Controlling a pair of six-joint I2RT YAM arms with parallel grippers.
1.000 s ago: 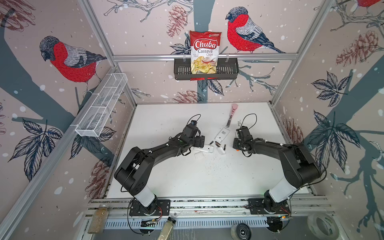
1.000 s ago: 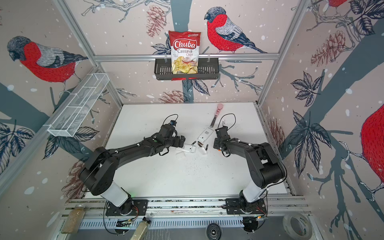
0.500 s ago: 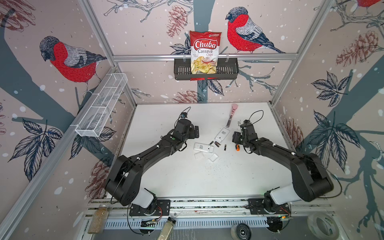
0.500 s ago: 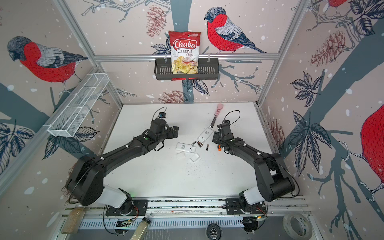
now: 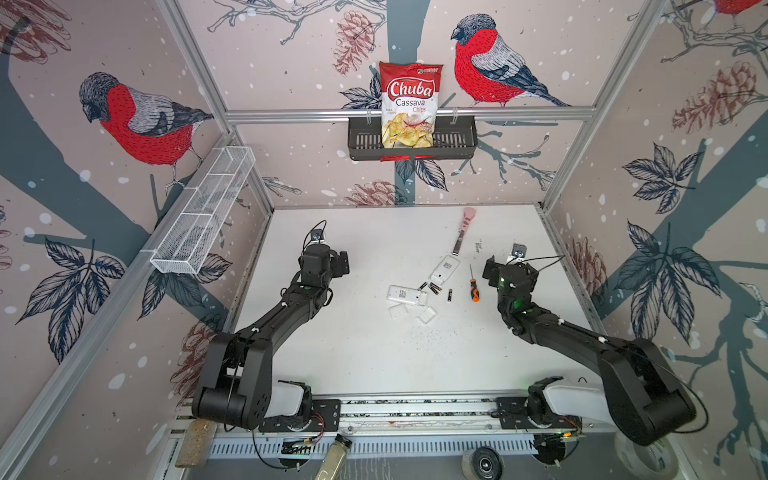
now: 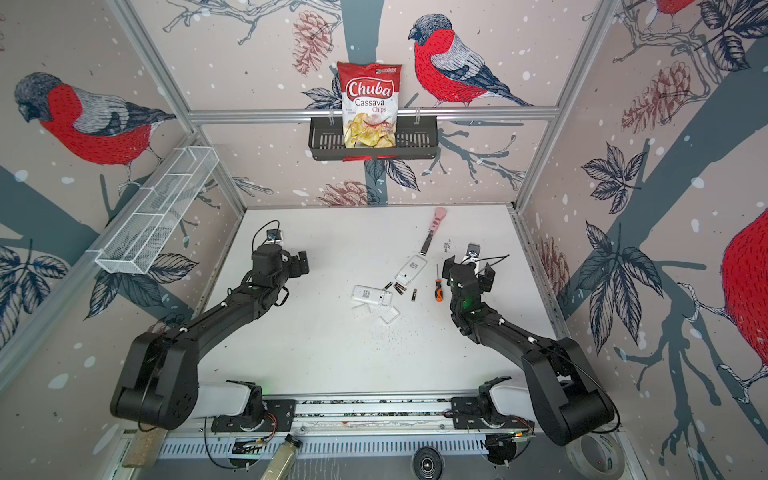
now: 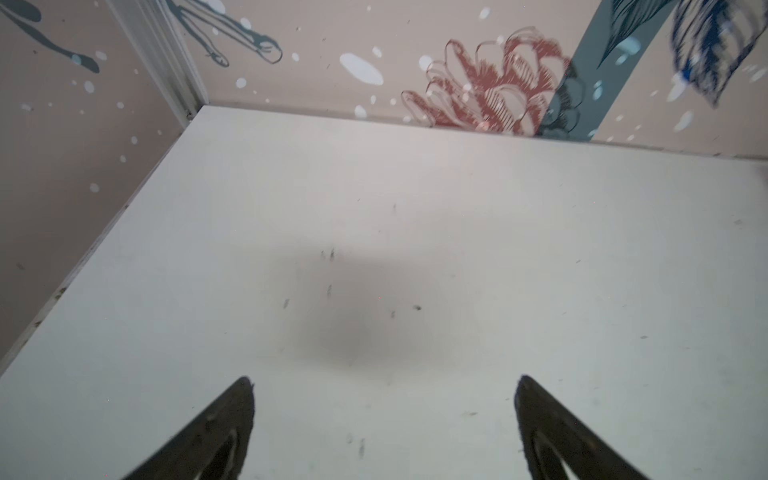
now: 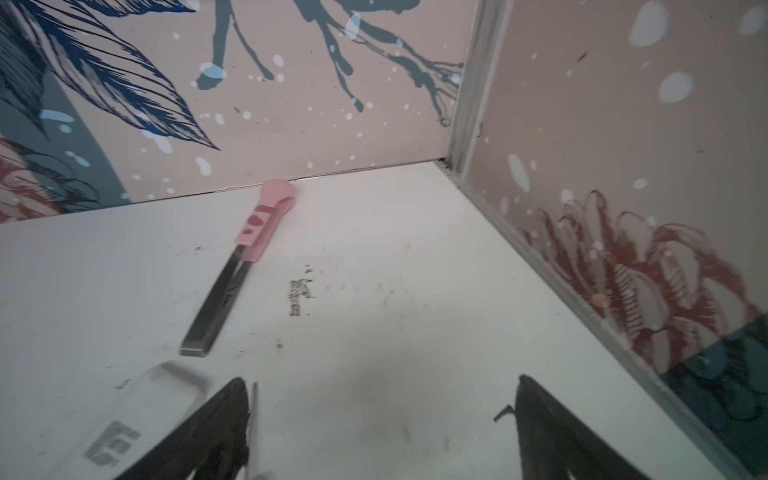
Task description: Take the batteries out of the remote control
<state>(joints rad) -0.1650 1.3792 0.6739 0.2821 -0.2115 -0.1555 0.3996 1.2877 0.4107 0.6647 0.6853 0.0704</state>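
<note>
Two white remotes lie back-up mid-table, one point(image 5: 444, 269) tilted toward the back and one point(image 5: 407, 295) lying crosswise. Several dark batteries point(image 5: 432, 287) lie loose between them, and a single battery point(image 5: 449, 295) lies just to the right; the same batteries point(image 6: 398, 288) show in both top views. My left gripper point(image 5: 324, 257) hangs open over bare table well left of the remotes, and its fingertips point(image 7: 245, 386) stand wide apart with nothing between them. My right gripper point(image 5: 510, 266) is open and empty to the right of the remotes. The tilted remote point(image 8: 137, 415) lies beside its one finger.
An orange-handled screwdriver point(image 5: 473, 286) lies between the batteries and my right gripper. A pair of pink-tipped tongs point(image 5: 464, 230) lies behind the tilted remote. Two white battery covers point(image 5: 427, 314) lie in front of the remotes. A black basket point(image 5: 411, 141) with a chips bag hangs on the back wall.
Both arms have drawn back from the remotes, the left to the left and the right to the right. The right gripper has opened, and the screwdriver now lies on the table.
</note>
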